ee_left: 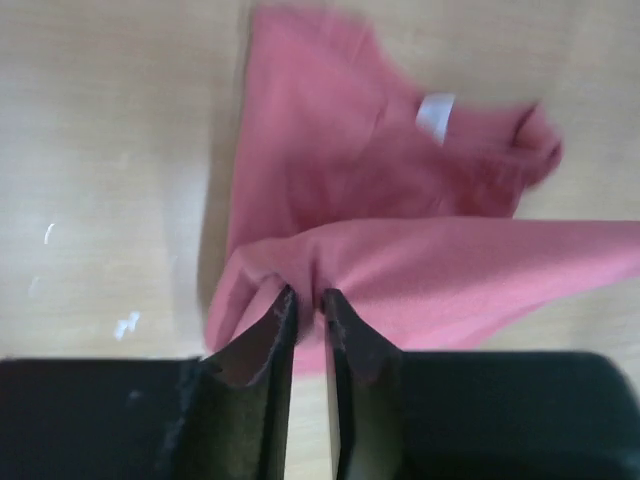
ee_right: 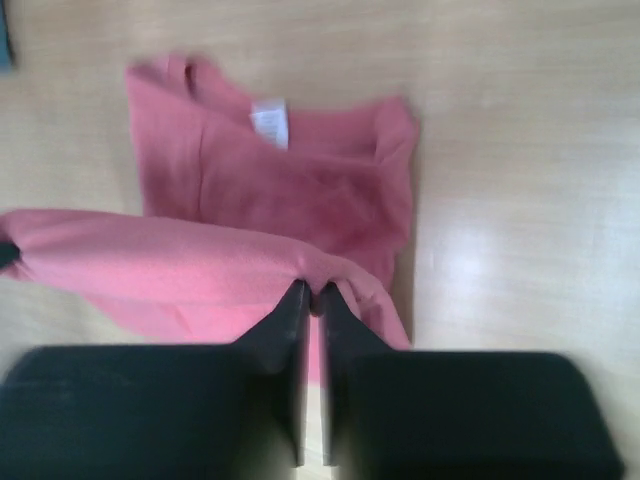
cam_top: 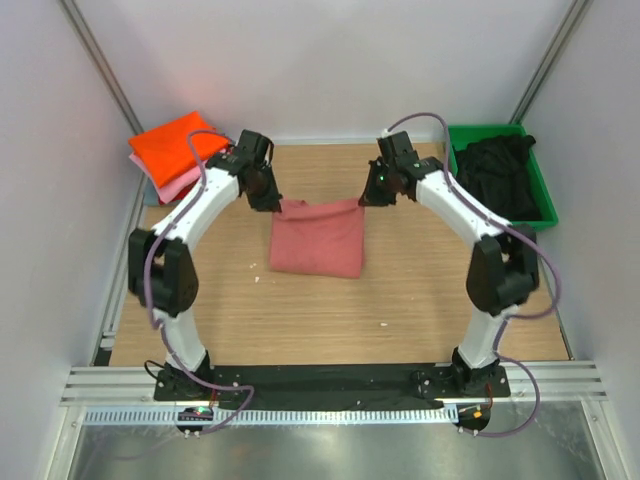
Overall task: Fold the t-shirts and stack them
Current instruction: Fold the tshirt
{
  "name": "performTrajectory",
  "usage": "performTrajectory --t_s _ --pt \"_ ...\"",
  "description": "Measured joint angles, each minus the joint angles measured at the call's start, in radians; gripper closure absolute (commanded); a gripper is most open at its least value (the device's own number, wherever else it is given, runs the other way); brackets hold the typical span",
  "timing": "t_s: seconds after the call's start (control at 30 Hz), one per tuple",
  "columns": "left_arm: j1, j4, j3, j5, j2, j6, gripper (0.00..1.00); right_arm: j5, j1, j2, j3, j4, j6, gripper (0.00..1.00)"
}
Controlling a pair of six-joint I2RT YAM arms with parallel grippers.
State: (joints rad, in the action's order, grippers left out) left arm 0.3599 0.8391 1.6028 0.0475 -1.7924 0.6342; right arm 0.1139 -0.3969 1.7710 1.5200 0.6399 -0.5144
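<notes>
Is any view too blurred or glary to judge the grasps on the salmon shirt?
Top external: sharp, evenly lit, only soft shadows. Left wrist: the salmon-red t-shirt and its white tag look soft and smeared, yet the left end effector is readably shut on a fold. Right wrist: similar softness, pale glare on the table, right end effector shut on the cloth.

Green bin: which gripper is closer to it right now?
Right. The right gripper pinches the far right corner of the salmon shirt, on the side toward the green bin. The left gripper holds the opposite corner, farther away across the shirt.
</notes>
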Motion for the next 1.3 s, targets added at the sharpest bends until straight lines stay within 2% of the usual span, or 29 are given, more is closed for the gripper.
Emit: performTrajectory --t_s 0.03,0.07,0.13,0.23,0.3,0.4,0.53,0.67,0.77,0.83,0.9,1.03,1.17,1.3 --pt "-0.019 0.002 0.071 0.018 -0.079 -0.016 0.55 0.009 0.021 0.079 0.068 -0.013 0.000 0.34" --pt "-0.038 0.004 0.157 0.035 -0.167 -0.034 0.49 0.015 0.042 0.158 0.147 -0.003 0.006 0.28" --pt "-0.072 0.040 0.367 0.081 -0.359 -0.046 0.42 0.023 0.079 0.338 0.328 -0.003 0.015 0.23" --pt "-0.109 0.060 0.548 0.135 -0.550 -0.065 0.36 0.018 0.113 0.504 0.470 0.005 0.013 0.22" --pt "-0.126 0.081 0.570 0.158 -0.594 -0.070 0.35 0.008 0.130 0.513 0.433 0.019 0.003 0.21" --pt "-0.133 0.109 0.554 0.173 -0.568 -0.073 0.35 -0.019 0.125 0.422 0.279 0.000 -0.012 0.21" --pt "-0.116 0.099 0.416 0.158 -0.394 -0.089 0.39 -0.044 0.078 0.208 0.058 -0.021 -0.016 0.21" --pt "-0.079 0.040 0.169 0.119 -0.109 -0.093 0.45 0.003 0.007 -0.021 -0.118 -0.139 -0.034 0.26" --pt "-0.055 -0.056 -0.044 0.121 0.074 -0.072 0.48 0.107 -0.034 -0.085 -0.206 -0.264 -0.062 0.34" --pt "-0.043 -0.145 -0.192 0.151 0.156 -0.046 0.50 0.208 -0.043 -0.065 -0.254 -0.375 -0.095 0.39" --pt "-0.037 -0.214 -0.298 0.187 0.169 -0.019 0.52 0.282 -0.042 -0.014 -0.276 -0.449 -0.124 0.45" --pt "-0.008 -0.326 -0.413 0.224 0.071 0.017 0.54 0.369 -0.040 0.132 -0.285 -0.554 -0.170 0.52" --pt "0.022 -0.389 -0.466 0.228 -0.002 0.043 0.56 0.343 -0.040 0.187 -0.342 -0.547 -0.181 0.54" --pt "0.028 -0.457 -0.522 0.228 0.006 0.071 0.57 0.294 -0.040 0.144 -0.420 -0.570 -0.212 0.55"
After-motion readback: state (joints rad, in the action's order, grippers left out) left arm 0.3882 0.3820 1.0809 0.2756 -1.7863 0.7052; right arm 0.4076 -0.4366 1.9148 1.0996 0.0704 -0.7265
